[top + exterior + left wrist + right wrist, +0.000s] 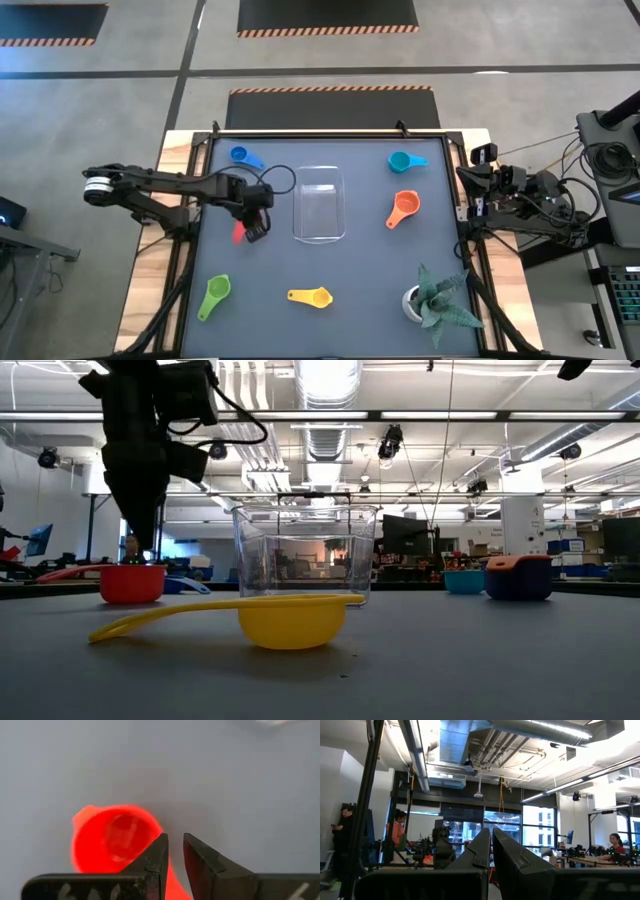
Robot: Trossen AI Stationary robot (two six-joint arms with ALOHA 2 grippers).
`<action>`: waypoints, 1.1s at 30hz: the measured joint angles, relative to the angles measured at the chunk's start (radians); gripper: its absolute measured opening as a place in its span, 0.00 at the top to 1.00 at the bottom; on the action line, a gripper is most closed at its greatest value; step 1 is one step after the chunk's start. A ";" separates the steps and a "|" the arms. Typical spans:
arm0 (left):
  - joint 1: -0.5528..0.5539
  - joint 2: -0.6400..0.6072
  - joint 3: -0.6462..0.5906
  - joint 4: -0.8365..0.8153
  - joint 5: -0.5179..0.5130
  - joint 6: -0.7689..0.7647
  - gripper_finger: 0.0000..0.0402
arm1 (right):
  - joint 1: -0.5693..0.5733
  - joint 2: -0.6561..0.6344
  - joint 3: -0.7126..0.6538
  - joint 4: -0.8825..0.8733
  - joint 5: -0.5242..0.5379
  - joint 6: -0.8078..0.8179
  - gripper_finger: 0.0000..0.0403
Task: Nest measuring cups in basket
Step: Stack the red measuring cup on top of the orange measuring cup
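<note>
A red measuring cup (238, 233) lies left of the clear basket (320, 203), which stands on its base at mid-table. My left gripper (175, 855) points down over the cup's handle, its fingers nearly together. Blue (243, 156), teal (403, 161), orange (404, 207), green (214, 295) and yellow (311, 297) measuring cups sit apart on the mat. My right gripper (491, 840) is shut and raised at the table's right edge, pointing into the room. My left gripper hovers over the red cup's handle (175, 887), coming from above and pointing steeply down. The bowl (112, 842) sits ahead of the fingertips, mouth up. In the low view the cup (132, 582) looks level at table height; it is not lifted.
A white pot with a green plant (435, 300) stands at the near right corner. The yellow cup (290, 618) lies close to the near edge, in front of the basket (305, 555). Bare mat lies between the cups.
</note>
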 joint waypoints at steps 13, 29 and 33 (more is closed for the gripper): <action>-0.006 0.000 -0.067 0.037 -0.087 0.072 0.55 | 0.000 0.000 0.000 0.000 0.000 -0.003 0.98; -0.013 0.005 -0.134 0.136 -0.086 0.049 0.62 | 0.000 0.000 0.000 -0.001 0.000 -0.006 0.98; -0.013 0.005 -0.134 0.138 -0.086 0.047 0.70 | 0.000 0.000 0.000 -0.001 0.000 -0.006 0.98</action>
